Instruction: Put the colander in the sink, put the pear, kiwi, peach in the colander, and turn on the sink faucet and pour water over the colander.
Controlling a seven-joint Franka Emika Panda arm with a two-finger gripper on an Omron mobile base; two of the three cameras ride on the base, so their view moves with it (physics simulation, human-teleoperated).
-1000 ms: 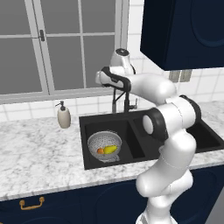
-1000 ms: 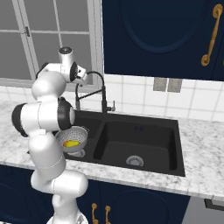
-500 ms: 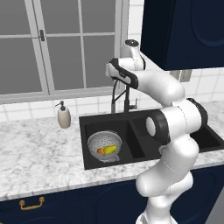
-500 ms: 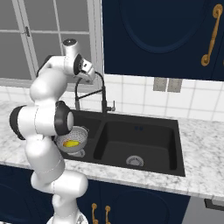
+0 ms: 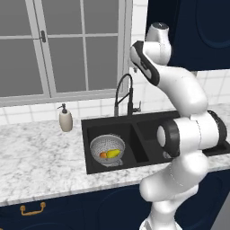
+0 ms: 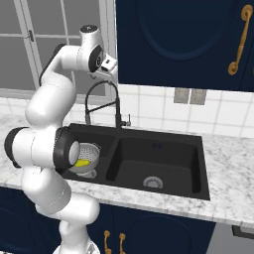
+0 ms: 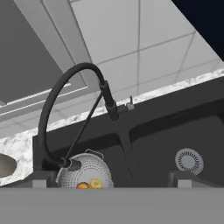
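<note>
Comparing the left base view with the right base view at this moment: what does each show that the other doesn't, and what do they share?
Left base view alone: the white soap pump bottle on the grey marble counter, and a reddish-orange fruit beside the yellow-green one in the round perforated metal colander.

Right base view alone: the round silver drain of the empty basin, two wall outlets on the tiles, and a brass upper-cabinet handle.

Both: the black double-basin sink, the black gooseneck faucet, no water running, and the raised white arm.

colander point(image 6: 88, 155) in left basin of black sink point(image 6: 163, 149), faucet point(image 6: 104, 105) behind
</note>
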